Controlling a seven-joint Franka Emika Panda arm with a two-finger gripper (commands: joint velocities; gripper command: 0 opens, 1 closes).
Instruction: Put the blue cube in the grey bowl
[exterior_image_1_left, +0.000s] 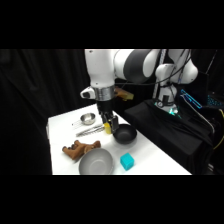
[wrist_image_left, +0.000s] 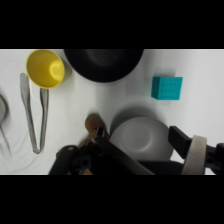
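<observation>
Blue cube (exterior_image_1_left: 127, 161) sits square near the table's (exterior_image_1_left: 60, 122) front edge, beside the grey bowl (exterior_image_1_left: 95, 162); the gripper's (exterior_image_1_left: 109, 121) fingers are fully open.

We see the white arm reaching in from the upper right, wrist vertical. Its gripper (exterior_image_1_left: 108, 121) points straight down over the table (exterior_image_1_left: 150, 160).

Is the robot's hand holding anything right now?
No. The gripper hangs above the table with nothing in it. The blue cube sits loose on the table beside the grey bowl.
</observation>
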